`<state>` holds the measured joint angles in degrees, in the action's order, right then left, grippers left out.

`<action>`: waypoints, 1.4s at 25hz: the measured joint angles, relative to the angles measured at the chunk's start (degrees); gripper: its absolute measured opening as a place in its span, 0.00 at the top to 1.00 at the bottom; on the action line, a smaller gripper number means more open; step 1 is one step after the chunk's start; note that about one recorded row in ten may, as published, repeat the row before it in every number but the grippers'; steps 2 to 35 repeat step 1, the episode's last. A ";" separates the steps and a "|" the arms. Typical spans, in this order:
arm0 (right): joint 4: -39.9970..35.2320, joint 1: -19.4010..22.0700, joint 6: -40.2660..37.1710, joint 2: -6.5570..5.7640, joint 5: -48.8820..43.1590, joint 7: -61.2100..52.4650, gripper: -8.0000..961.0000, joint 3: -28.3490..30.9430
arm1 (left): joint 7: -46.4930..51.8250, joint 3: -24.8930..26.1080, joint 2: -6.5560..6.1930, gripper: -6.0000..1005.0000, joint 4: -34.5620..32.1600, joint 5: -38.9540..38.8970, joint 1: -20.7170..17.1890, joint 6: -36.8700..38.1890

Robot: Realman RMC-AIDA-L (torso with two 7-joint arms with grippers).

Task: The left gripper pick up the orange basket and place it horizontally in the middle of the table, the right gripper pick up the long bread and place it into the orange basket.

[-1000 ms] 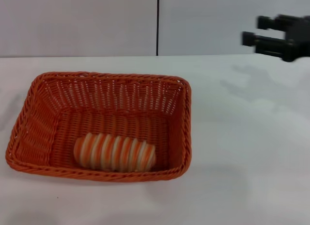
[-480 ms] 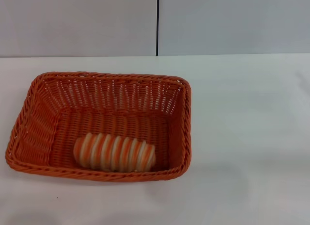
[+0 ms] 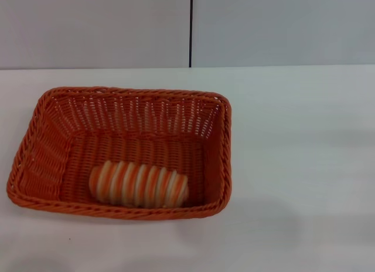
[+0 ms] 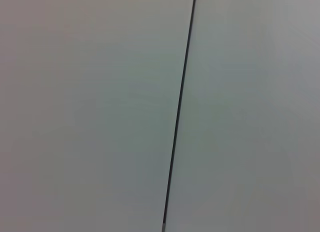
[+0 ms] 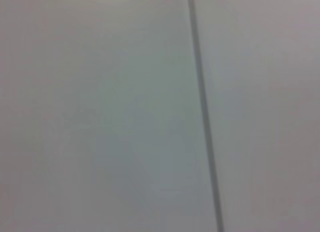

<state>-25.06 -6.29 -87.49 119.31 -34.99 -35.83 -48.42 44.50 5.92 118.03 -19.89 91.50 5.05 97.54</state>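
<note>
Orange basket [image 3: 41, 137] holds the bread [image 3: 138, 184]; neither gripper shows, grip unknowable; best keep both arms clear.

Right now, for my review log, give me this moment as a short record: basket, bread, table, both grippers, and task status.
basket: orange basket sits flat on the table, long side across the head view, left of centre
bread: long bread lies inside the basket, near its front wall
table: white table
wall: grey wall with a dark vertical seam, all that both wrist views show
left gripper: not in view
right gripper: not in view
task status: bread is in the basket; both steps look done
</note>
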 joint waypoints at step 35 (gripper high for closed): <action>1.43 -0.36 0.05 -0.05 1.30 0.81 0.32 0.00 | -1.21 0.17 0.00 0.40 0.90 0.00 -0.13 0.12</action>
